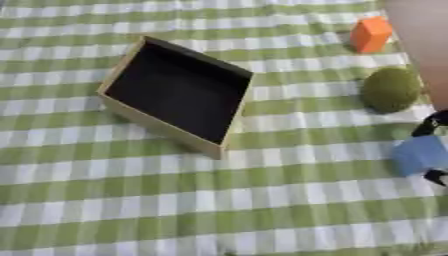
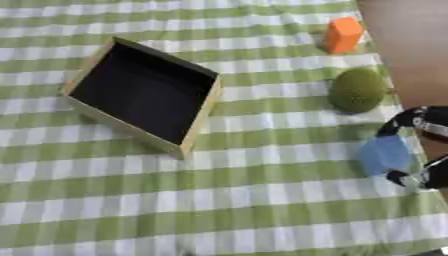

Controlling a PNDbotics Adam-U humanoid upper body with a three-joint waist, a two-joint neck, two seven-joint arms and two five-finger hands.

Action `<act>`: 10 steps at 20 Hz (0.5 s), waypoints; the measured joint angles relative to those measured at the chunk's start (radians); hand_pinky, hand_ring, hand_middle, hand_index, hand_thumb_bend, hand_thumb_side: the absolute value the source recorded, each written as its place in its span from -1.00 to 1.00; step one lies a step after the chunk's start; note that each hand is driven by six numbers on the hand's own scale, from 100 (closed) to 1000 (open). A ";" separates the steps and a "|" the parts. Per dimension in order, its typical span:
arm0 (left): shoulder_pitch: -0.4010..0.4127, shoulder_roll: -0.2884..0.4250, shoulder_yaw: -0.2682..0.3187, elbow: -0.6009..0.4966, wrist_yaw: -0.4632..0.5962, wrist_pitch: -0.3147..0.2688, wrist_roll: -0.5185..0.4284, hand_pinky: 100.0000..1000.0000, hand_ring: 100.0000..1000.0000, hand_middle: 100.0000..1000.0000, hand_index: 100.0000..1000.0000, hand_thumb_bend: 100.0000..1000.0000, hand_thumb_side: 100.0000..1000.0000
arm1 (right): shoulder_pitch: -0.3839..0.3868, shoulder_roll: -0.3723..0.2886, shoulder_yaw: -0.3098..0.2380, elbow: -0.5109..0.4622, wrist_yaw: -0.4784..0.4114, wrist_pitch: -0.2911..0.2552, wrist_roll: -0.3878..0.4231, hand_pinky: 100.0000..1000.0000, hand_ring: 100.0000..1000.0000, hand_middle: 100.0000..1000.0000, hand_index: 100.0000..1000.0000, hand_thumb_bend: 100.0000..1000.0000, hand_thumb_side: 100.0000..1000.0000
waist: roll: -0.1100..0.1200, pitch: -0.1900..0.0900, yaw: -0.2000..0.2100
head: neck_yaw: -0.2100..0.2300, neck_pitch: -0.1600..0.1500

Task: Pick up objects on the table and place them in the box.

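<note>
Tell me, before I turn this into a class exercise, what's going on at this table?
A robot is clearing things off a green checked cloth into a box, which shows nothing inside so far. Its right hand has its fingers curled round a blue block at the cloth's right edge. A green ball and an orange block lie untouched further back on the right. The left hand is out of view.

Stereo head cams, downward; table (image 1: 175, 200) prob. shared.
</note>
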 measured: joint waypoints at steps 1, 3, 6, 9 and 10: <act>0.000 0.000 0.000 0.000 0.000 0.000 0.000 0.58 0.57 0.64 0.68 -0.80 0.63 | 0.000 0.000 0.000 0.000 0.000 0.000 -0.001 0.77 0.78 0.16 0.44 -0.40 -0.81 | 0.000 0.000 0.000 | 0.001 0.000; 0.000 0.000 0.000 0.000 0.000 0.001 -0.001 0.58 0.57 0.64 0.68 -0.80 0.63 | 0.000 0.000 0.000 0.001 0.000 0.001 -0.002 0.76 0.76 0.12 0.41 -0.45 -0.84 | 0.000 0.000 0.000 | 0.002 0.000; 0.000 0.000 0.000 0.000 0.000 0.001 -0.001 0.58 0.57 0.64 0.68 -0.80 0.63 | 0.000 0.001 0.000 0.002 -0.001 0.003 -0.005 0.75 0.72 0.08 0.37 -0.46 -0.89 | 0.000 0.000 0.000 | 0.004 0.000; 0.000 0.000 0.000 0.000 0.000 0.001 -0.001 0.58 0.57 0.64 0.68 -0.80 0.63 | -0.001 0.001 0.000 0.003 -0.003 0.005 -0.010 0.74 0.69 0.02 0.32 -0.47 -0.94 | 0.000 0.000 0.000 | 0.005 0.000; 0.000 0.000 0.000 0.000 0.000 0.001 -0.001 0.58 0.57 0.64 0.67 -0.80 0.63 | -0.001 0.001 0.000 0.003 -0.004 0.005 -0.012 0.74 0.68 0.00 0.30 -0.48 -0.96 | 0.000 0.000 0.000 | 0.006 0.000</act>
